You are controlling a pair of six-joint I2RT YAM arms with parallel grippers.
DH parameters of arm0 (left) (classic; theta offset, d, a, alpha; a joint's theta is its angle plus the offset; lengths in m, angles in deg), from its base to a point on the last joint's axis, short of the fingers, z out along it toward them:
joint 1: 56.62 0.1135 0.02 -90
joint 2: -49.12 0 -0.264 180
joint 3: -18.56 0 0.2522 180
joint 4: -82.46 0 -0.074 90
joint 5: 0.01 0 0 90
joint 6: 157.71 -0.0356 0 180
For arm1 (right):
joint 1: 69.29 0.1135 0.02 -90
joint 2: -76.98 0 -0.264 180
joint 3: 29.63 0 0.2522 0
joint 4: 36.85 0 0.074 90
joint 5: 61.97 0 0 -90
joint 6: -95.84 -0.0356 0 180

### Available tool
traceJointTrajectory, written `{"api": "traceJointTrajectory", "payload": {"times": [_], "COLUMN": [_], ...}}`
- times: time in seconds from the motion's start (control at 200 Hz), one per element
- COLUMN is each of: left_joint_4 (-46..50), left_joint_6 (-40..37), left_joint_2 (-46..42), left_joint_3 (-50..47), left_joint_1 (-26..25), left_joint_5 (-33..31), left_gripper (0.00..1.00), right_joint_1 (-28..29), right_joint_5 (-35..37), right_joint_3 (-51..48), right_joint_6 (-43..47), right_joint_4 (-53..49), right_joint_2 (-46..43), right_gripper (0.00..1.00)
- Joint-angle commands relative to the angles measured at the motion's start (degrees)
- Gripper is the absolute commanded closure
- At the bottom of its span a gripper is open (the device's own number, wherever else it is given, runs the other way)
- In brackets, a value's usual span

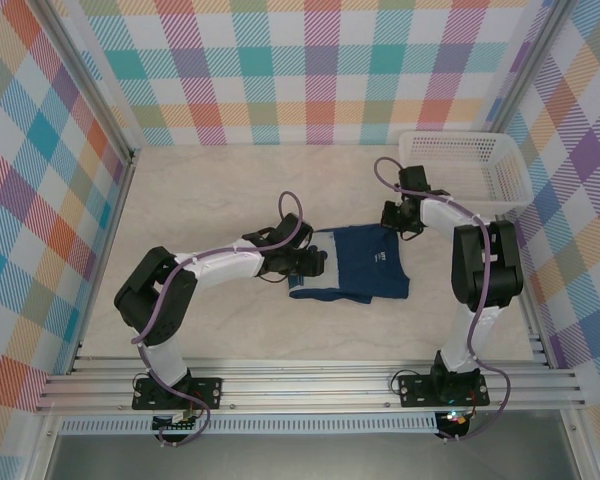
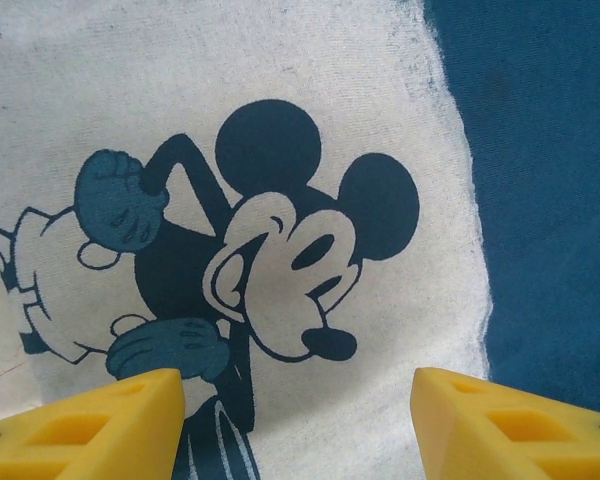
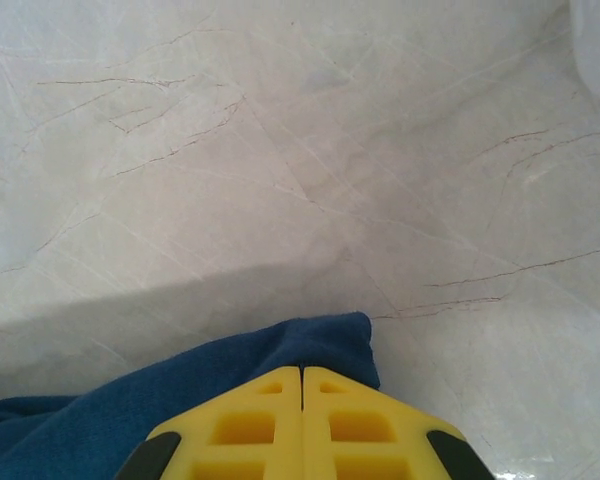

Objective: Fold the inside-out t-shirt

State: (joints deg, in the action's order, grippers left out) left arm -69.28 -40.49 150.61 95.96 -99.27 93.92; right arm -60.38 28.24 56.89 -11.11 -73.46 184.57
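Right gripper [image 3: 302, 372] is clamped shut on the far right corner of the t-shirt [image 1: 358, 268], while the left gripper [image 2: 325, 432] hangs part-open just over the print.

That corner pinch looks meant to lift and carry the edge over for a fold, and the cloth rises to the closed yellow fingertips with marble tabletop [image 3: 280, 150] bare beyond it. The left jaws grip nothing and are likely poised to pin or take the near side. The shirt lies mid-table between the two arms, gathered into a rough rectangle of dark navy, its far right corner close to the white basket [image 1: 470, 160]. Under the left wrist sits its white print, a cartoon mouse [image 2: 280, 260] in dark blue, its edge ragged against the navy.
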Motion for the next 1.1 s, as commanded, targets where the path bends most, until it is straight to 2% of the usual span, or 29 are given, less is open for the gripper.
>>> {"api": "traceJointTrajectory", "payload": {"times": [0.0, 0.22, 0.5, 0.64, 0.765, 0.925, 1.095], "left_joint_4": [-1.6, -2.3, -3.1, -3.6, -3.5, -1.1, -3.5], "left_joint_6": [-1.2, -1.0, -1.2, -1.3, -1.7, -6.5, -10.6], "left_joint_2": [-0.4, -0.2, 0.1, 0.8, 1.0, -2.0, -8.0], "left_joint_3": [-1.6, -4.1, -6.3, -5.6, -5.1, -3.1, -2.5], "left_joint_1": [-0.5, -1.3, -3.5, -5.6, -9.0, -13.3, -10.8], "left_joint_5": [1.1, 1.7, 2.0, 3.9, 5.7, 8.2, 4.5], "left_gripper": [0.39, 0.39, 0.39, 0.4, 0.4, 0.39, 0.36], "right_joint_1": [0.1, 1.3, 1.7, 1.9, 2.6, 3.0, 3.7], "right_joint_5": [-2.0, -2.5, -0.8, 1.4, 1.3, -3.5, -10.2], "right_joint_3": [2.2, 3.5, 9.0, 11.5, 9.1, -0.5, -12.7], "right_joint_6": [1.6, 1.9, 4.0, 5.7, 5.4, 1.2, -4.4], "right_joint_4": [-0.2, -0.3, -1.3, -5.4, -8.3, -10.7, -10.7], "right_joint_2": [-3.9, -5.0, 2.6, 5.1, -0.2, -11.3, -20.5], "right_gripper": [1.0, 1.0, 1.0, 0.76, 0.61, 0.56, 0.53]}}
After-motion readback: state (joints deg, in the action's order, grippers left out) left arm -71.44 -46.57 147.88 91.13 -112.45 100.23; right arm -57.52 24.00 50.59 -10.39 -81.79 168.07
